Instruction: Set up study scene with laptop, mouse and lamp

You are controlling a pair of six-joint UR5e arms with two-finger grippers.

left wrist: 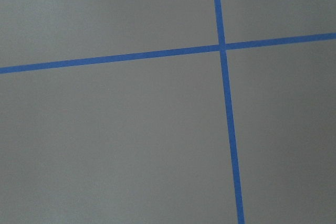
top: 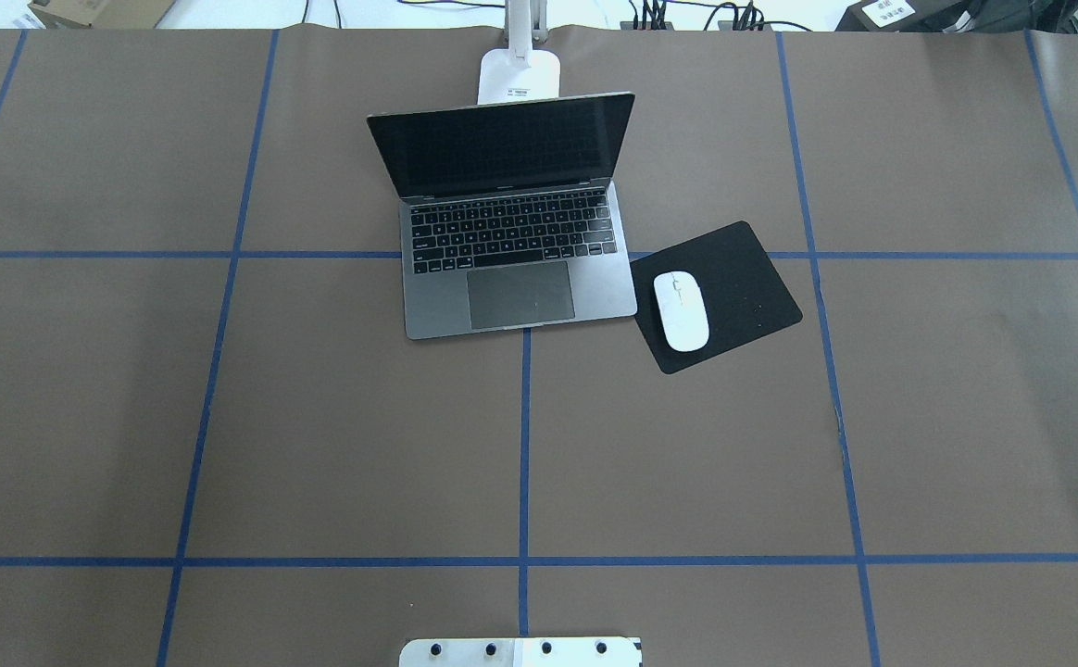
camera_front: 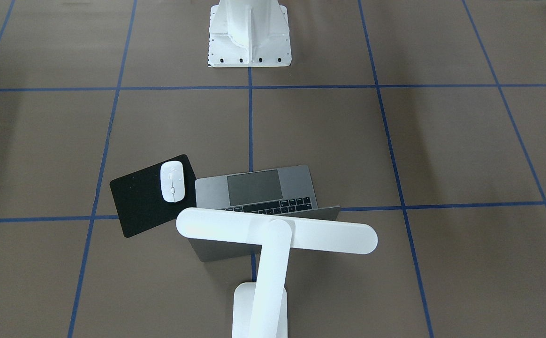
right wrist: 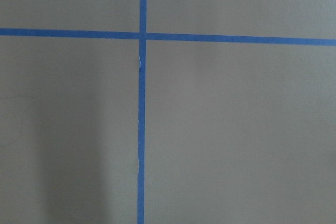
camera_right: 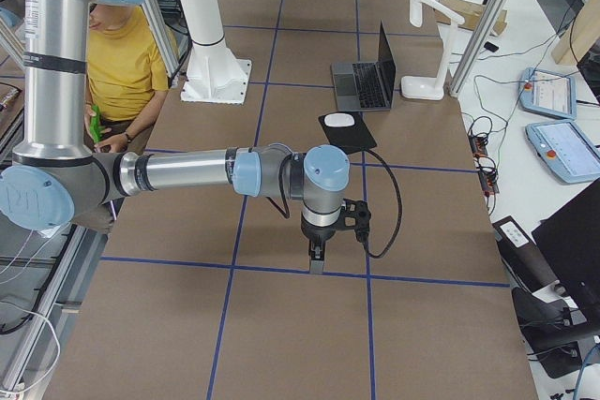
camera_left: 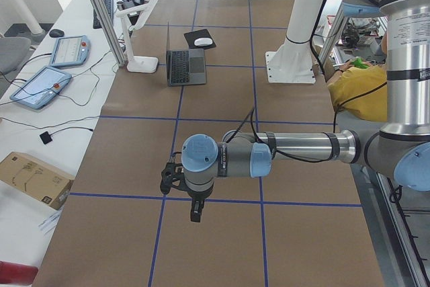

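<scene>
The laptop (top: 511, 278) sits open near the far edge of the table (top: 317, 417), about midway along that edge. Its dark screen and black keys face the robot. Behind the raised lid, right at the far edge, stands the rectangular base of the white lamp (camera_front: 277, 232). Its long bar head reaches across above the top of the lid, as the front-facing view shows.

On the robot's right of the laptop lies a black mouse pad (top: 743, 278), turned at an angle, with one corner meeting the laptop's right side (whether it slips under the casing I cannot tell). The white mouse (top: 681, 310) rests on the pad, on the half nearer the laptop, with its seam running roughly towards the far edge.

The bolted white pedestal (camera_front: 249, 42) stands at the middle of the near edge.

Both arms are well apart from these things. The left gripper (camera_left: 195, 214) hangs pointing down over the table's left end, and the right gripper (camera_right: 315, 264) does the same over the right end. Each shows only in a side view, so I cannot tell whether its fingers are spread or closed. The wrist cameras see only brown table surface crossed by blue tape (left wrist: 221, 46).
</scene>
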